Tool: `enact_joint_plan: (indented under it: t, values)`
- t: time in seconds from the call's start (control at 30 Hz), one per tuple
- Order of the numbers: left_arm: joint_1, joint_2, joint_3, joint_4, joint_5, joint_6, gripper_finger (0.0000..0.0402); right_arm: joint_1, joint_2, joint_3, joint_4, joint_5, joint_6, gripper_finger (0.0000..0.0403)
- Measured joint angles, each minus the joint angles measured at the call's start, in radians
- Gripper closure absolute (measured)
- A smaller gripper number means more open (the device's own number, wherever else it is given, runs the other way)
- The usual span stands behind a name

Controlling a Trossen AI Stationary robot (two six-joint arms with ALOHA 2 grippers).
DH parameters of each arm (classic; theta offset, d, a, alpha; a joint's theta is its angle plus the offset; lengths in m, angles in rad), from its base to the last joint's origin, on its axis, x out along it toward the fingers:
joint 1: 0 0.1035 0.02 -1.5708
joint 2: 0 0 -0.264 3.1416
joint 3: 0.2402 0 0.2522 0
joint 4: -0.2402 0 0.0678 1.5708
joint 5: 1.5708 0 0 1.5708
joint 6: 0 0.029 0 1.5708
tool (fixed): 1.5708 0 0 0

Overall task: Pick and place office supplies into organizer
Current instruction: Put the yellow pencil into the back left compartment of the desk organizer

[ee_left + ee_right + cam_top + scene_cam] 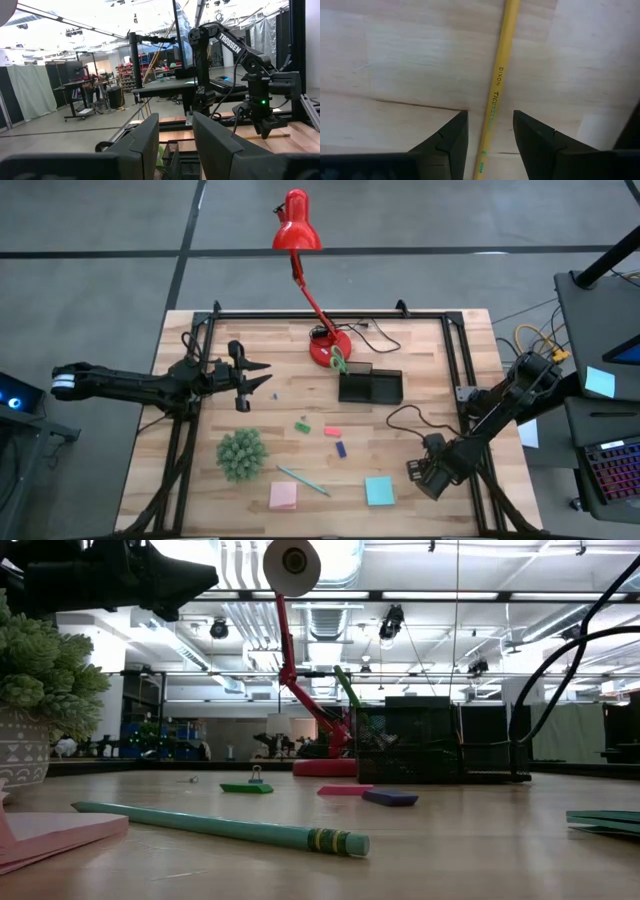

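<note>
High view: black organizer (371,386) sits centre-right on the table (420,350), just right of the red lamp base (328,348); green-handled scissors (339,362) stand in its left compartment, rest of the contents can't tell. Loose below it: green piece (302,426), red-pink piece (332,431), purple piece (341,449), teal pen (303,480), pink pad (283,496), light-blue pad (379,491), green potted plant lower left. Left hand (262,380) hovers mid-left, fingers spread, holding nothing. Right hand (424,478) is low at lower right, just right of the blue pad. Low view: pen (220,827) lies across the foreground, pink pad (50,837) at lower left, small pieces mid-frame, organizer (410,740) behind them beside the lamp (300,660); a small binder clip stands just behind the green piece. Left wrist view: fingers (145,145) apart and empty, organizer mesh (172,152) between them, right arm (260,80) farther off. Right wrist view: right hand (490,131) points down at the table, fingers (452,132) spread either side of a yellow pencil (499,75), not pinching it; pencil lies flat on the wood.
</note>
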Motion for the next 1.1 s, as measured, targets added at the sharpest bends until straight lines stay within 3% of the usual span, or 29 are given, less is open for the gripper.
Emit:
enact_joint_plan:
  t: [1.1]
  values:
    - [0.0,0.0,-0.001,0.0,0.0,0.0,0.0294,-0.003,-0.009,-0.046,0.084,-0.04,0.006,0.0263]
